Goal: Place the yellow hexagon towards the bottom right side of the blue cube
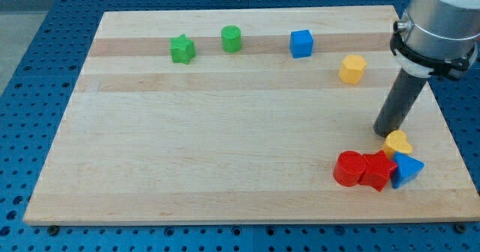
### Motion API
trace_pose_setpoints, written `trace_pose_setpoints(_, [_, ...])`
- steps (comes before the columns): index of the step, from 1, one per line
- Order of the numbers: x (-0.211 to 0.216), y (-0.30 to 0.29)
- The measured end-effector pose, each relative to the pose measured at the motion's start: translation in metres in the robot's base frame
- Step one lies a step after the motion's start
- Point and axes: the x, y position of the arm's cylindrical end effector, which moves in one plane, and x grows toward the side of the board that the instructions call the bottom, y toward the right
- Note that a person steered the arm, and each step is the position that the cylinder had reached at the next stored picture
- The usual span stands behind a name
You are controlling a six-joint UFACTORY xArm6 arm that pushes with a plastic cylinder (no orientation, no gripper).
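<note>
The yellow hexagon point(352, 69) sits on the wooden board point(225, 132) near the view's upper right. The blue cube point(301, 43) lies up and to the left of it, a short gap apart. My tip point(386, 130) rests on the board well below and to the right of the yellow hexagon. It stands just above a yellow heart-shaped block point(398, 142), close to it or touching it.
A green star point(181, 49) and a green cylinder point(231, 39) lie at the view's top, left of the blue cube. A red cylinder point(349, 168), a red block point(377, 170) and a blue triangular block point(406, 169) cluster at the lower right, near the board's edge.
</note>
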Motion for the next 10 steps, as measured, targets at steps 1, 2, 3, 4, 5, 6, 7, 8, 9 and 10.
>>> trace_pose_setpoints(1, [-0.028,0.004])
trace_pose_setpoints(2, [-0.054,0.028])
trace_pose_setpoints(3, [-0.087,0.045])
trace_pose_setpoints(4, [-0.114,0.04])
trace_pose_setpoints(5, [-0.123,0.017])
trace_pose_setpoints(6, [-0.123,0.0])
trace_pose_setpoints(7, [-0.123,-0.002])
trace_pose_setpoints(8, [-0.125,-0.015])
trace_pose_setpoints(9, [-0.125,-0.026])
trace_pose_setpoints(10, [-0.139,-0.031])
